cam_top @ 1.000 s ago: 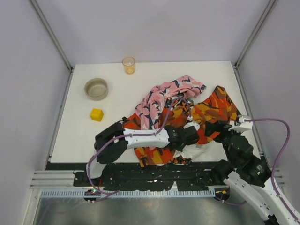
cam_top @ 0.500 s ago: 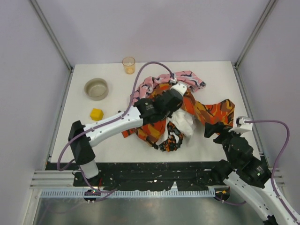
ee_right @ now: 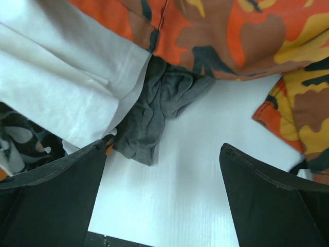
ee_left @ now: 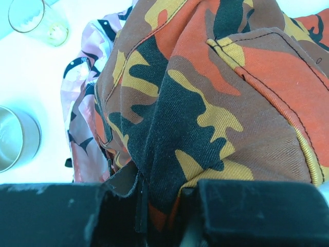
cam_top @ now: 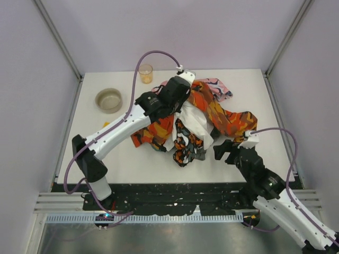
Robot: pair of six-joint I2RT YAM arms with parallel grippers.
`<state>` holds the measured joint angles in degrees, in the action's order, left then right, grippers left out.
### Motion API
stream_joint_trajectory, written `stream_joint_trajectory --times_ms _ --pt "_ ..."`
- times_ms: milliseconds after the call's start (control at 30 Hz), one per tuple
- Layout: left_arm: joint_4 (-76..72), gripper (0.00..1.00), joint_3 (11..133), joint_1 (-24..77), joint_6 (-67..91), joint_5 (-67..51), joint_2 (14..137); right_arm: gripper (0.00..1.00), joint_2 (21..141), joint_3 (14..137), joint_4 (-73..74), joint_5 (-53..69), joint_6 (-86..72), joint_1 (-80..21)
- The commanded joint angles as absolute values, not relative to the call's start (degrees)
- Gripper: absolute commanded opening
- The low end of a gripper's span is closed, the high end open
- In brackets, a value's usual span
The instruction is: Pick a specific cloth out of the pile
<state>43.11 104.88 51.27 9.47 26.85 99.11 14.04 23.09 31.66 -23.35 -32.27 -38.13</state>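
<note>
the cloth (ee_right: 154, 110) is soft, matt knit; the camouflage garment (ee_left: 205, 103) coarse twill.

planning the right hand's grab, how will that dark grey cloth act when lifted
Likely floppy: the grey cloth lies crumpled in soft folds, so it should sag from the right hand. Probably light: the fabric looks thin. It may snag, since its top edge is tucked under the white cloth and camouflage garment.

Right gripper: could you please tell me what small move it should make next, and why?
Probably ease the right gripper forward onto the dark grey cloth: its jaws stand open, and the cloth lies exposed ahead, beside the white cloth.
</note>
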Motion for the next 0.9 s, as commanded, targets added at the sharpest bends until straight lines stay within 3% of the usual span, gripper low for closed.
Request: stream_joint_trajectory --times_ms 0,233,433,633,700,767,800,867 --pt "39.29 0.00 108.81 50.71 8.79 25.93 94.92 0.96 21.52 17.77 18.65 -20.46 -36.64 -38.23" --pt "39.55 0.00 108.81 50.63 9.32 24.08 94.66 1.00 40.39 16.08 4.76 -26.30 -46.83 -35.87" --pt "38.67 0.00 107.67 50.45 9.58 22.94 93.87 0.86 55.97 13.45 -14.10 -12.76 -48.78 -29.88" --pt "38.06 0.00 106.97 50.27 10.28 21.36 93.69 0.78 67.84 14.94 -22.75 -10.29 -47.20 -29.88" --pt "38.06 0.00 106.44 50.19 10.98 20.66 93.34 0.70 71.44 14.68 -26.97 -8.53 -46.85 -29.88" --pt "37.88 0.00 105.65 50.19 11.51 19.95 92.64 0.54 73.82 13.98 -29.43 -7.12 -47.02 -29.97" --pt "37.36 0.00 104.69 50.19 11.69 20.13 92.20 0.37 73.74 12.76 -32.49 -6.34 -47.54 -29.88" --pt "36.48 0.00 103.63 50.19 11.78 21.44 91.67 0.22 70.69 11.34 -34.53 -5.54 -47.90 -29.80"
